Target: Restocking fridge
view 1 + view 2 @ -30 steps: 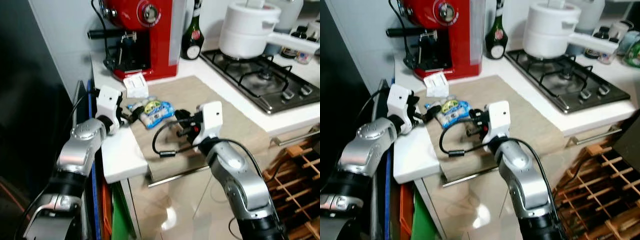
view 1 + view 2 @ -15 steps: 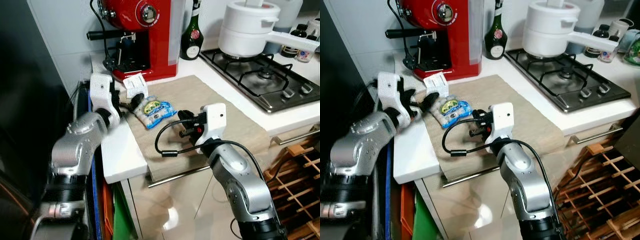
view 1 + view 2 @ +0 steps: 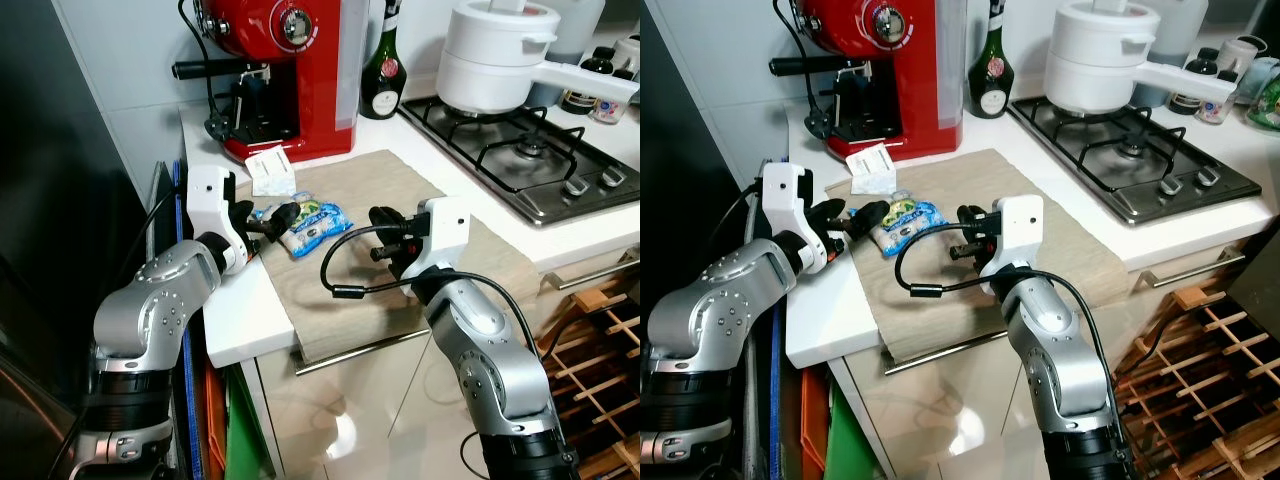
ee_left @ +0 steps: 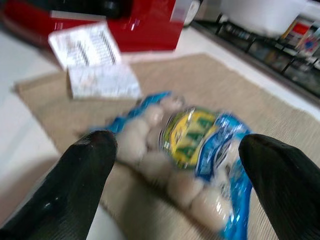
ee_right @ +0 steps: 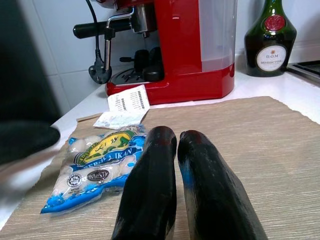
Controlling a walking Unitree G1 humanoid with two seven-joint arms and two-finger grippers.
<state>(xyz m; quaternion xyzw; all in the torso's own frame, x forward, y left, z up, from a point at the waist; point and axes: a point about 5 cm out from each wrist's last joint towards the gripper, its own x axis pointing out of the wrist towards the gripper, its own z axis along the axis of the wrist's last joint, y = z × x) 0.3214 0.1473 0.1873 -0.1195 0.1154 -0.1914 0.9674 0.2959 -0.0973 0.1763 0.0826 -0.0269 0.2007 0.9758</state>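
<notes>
1 blue fish ball packet [image 5: 97, 167] reads "bebola ikan"; left gripper [image 3: 272, 219] open, not yet around it, right gripper [image 5: 170, 145] pressed together.

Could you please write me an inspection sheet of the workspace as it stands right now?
Surface: white counter with a beige woven mat.
Job's things: blue plastic packet of fish balls lying flat on the mat.
Clutter: white paper receipt, red espresso machine, dark green bottle, white saucepan on the gas hob.
Grippers: left claw open, hovering near the packet; right claw shut, beside the packet, apart.
Cables: black cable looping from the right wrist.
Surroundings: wooden wine rack, tiled floor.
</notes>
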